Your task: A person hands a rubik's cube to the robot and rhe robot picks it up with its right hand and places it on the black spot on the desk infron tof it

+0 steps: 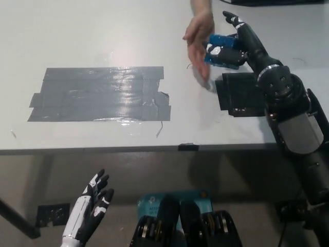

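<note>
While the person's hand [198, 41] lets go, the right hand [237, 43] clasps the rubik's cube [222, 51]; black spot [239, 95] lies at six o'clock!

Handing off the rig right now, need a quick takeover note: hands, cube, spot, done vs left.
Right hand: black, reaching over the white desk, fingers around the blue Rubik's cube; looks like it is gripping it.
Person's hand: open, right at the cube's left side; cannot tell if it has let go.
Left hand: white, resting open below the desk edge, holding nothing.
Black square spot: on the desk just in front of the cube, bare.
Grey tape patch: far left, not involved.
Done: cube handed over, or nearly.
Left: clear the person's hand, set the cube down on the spot, release.
</note>
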You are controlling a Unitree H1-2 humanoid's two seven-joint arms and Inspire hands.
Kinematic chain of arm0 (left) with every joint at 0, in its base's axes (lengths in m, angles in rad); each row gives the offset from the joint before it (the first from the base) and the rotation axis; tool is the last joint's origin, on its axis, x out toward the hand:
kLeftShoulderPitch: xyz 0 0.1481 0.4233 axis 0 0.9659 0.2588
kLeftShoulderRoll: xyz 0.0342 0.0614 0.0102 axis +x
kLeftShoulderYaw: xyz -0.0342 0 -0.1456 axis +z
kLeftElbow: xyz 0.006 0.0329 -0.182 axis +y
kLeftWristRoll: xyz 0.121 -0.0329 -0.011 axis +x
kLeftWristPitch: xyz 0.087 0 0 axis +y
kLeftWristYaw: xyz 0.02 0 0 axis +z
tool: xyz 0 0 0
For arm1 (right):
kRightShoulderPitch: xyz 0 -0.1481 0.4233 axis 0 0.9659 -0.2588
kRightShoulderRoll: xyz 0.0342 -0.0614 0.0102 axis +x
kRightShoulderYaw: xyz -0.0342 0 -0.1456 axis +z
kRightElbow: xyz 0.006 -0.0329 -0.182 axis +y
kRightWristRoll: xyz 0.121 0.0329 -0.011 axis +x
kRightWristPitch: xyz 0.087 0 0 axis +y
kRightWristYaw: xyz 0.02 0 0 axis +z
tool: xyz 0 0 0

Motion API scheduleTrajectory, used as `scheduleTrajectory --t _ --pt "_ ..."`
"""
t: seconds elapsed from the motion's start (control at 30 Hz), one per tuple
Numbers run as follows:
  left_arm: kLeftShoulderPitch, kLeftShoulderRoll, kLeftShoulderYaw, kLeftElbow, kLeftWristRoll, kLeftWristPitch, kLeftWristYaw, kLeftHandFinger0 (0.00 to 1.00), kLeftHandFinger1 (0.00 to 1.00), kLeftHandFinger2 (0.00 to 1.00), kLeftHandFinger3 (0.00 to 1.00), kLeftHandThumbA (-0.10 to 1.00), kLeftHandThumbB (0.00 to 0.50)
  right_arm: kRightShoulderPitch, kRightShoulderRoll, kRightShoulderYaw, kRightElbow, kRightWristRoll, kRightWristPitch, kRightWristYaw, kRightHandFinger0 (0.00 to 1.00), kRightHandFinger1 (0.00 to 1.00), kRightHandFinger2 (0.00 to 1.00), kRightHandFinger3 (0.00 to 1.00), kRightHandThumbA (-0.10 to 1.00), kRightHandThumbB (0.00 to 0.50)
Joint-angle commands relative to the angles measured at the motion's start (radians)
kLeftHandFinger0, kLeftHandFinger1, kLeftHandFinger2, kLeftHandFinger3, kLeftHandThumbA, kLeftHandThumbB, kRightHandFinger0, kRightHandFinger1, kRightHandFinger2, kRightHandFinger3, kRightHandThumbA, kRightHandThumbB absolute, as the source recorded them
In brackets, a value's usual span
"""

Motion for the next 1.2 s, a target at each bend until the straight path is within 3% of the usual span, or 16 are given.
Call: scheduleTrajectory --t 0.0,0.1,0.27,0.33,0.37,0.53,0.7,0.8,0.9,0.93,0.97,1.0,1.03,1.07,1.13,1.17 --pt "-0.013 0.008 0.006 -0.028 -0.026 -0.012 -0.014 0.96 1.00 1.00 1.00 0.79 0.114 -0.060 -0.030 -0.034 -0.064 -0.002 -0.153 -0.059 0.26 0.76 1.00 1.00 -0.10 0.164" --pt "-0.014 0.010 0.005 -0.019 -0.024 -0.025 -0.014 0.94 1.00 1.00 1.00 0.81 0.107 -0.067 -0.031 -0.080 -0.124 0.015 -0.132 -0.077 0.30 0.78 1.00 1.00 -0.10 0.146" --pt "-0.016 0.014 0.011 -0.023 -0.028 -0.025 -0.014 0.90 1.00 1.00 1.00 0.79 0.094 -0.072 -0.044 -0.115 -0.187 0.006 -0.125 -0.089 0.21 0.67 1.00 1.00 -0.10 0.132" --pt "-0.006 0.014 0.013 -0.030 -0.035 -0.021 -0.016 0.90 1.00 1.00 1.00 0.79 0.104 -0.057 -0.049 -0.113 -0.172 -0.013 -0.147 -0.107 0.34 0.79 1.00 1.00 -0.10 0.136" --pt "-0.004 0.014 0.012 -0.029 -0.033 -0.022 -0.015 0.89 1.00 1.00 1.00 0.79 0.111 -0.044 -0.049 -0.117 -0.168 -0.006 -0.150 -0.104 0.34 0.78 1.00 1.00 -0.10 0.140" --pt "-0.013 0.013 0.012 -0.032 -0.021 -0.018 -0.007 0.86 1.00 1.00 1.00 0.78 0.098 0.007 -0.059 -0.091 -0.098 -0.047 -0.148 -0.127 0.20 0.60 0.99 1.00 -0.10 0.147" --pt "-0.013 0.011 0.009 -0.032 -0.023 -0.016 -0.009 0.85 1.00 1.00 1.00 0.78 0.104 0.032 -0.055 -0.079 0.063 -0.039 -0.244 -0.152 0.13 0.58 1.00 0.99 -0.10 0.149" --pt "-0.011 0.011 0.008 -0.035 -0.021 -0.013 -0.010 0.85 1.00 1.00 1.00 0.78 0.103 0.024 -0.055 -0.059 0.147 -0.057 -0.242 -0.157 0.11 0.57 1.00 0.99 -0.10 0.150" --pt "-0.014 0.011 0.009 -0.034 -0.022 -0.014 -0.009 0.84 1.00 1.00 1.00 0.78 0.092 0.008 -0.055 -0.052 0.209 -0.056 -0.274 -0.168 0.12 0.55 0.92 0.91 -0.10 0.171" --pt "-0.016 0.012 0.010 -0.030 -0.021 -0.018 -0.009 0.84 1.00 1.00 1.00 0.78 0.090 0.003 -0.058 -0.044 0.226 -0.064 -0.273 -0.168 0.12 0.51 0.82 0.89 -0.10 0.211" --pt "-0.016 0.013 0.010 -0.030 -0.022 -0.016 -0.009 0.84 1.00 1.00 1.00 0.78 0.090 0.000 -0.059 -0.040 0.229 -0.066 -0.270 -0.165 0.22 0.57 0.86 1.00 -0.02 0.242" --pt "-0.018 0.014 0.010 -0.028 -0.023 -0.016 -0.011 0.84 1.00 1.00 1.00 0.78 0.082 -0.003 -0.067 -0.035 0.223 -0.047 -0.239 -0.102 0.71 1.00 1.00 1.00 0.22 0.321" --pt "-0.021 0.014 0.010 -0.025 -0.022 -0.018 -0.010 0.84 1.00 1.00 1.00 0.78 0.082 -0.006 -0.071 -0.035 0.222 -0.033 -0.230 -0.070 0.89 1.00 1.00 1.00 0.30 0.334" --pt "-0.019 0.013 0.009 -0.028 -0.021 -0.017 -0.010 0.83 0.98 1.00 1.00 0.77 0.069 -0.007 -0.087 -0.021 0.215 -0.011 -0.224 0.015 1.00 1.00 1.00 1.00 0.43 0.374" --pt "-0.014 0.014 0.007 -0.032 -0.027 -0.019 -0.015 0.81 0.96 1.00 1.00 0.76 0.054 -0.005 -0.111 0.030 0.194 -0.048 -0.201 0.065 1.00 1.00 1.00 1.00 0.60 0.437" --pt "-0.014 0.014 0.006 -0.029 -0.026 -0.023 -0.016 0.81 0.96 1.00 1.00 0.76 0.053 -0.002 -0.117 0.044 0.179 -0.065 -0.183 0.065 1.00 1.00 1.00 1.00 0.61 0.451"
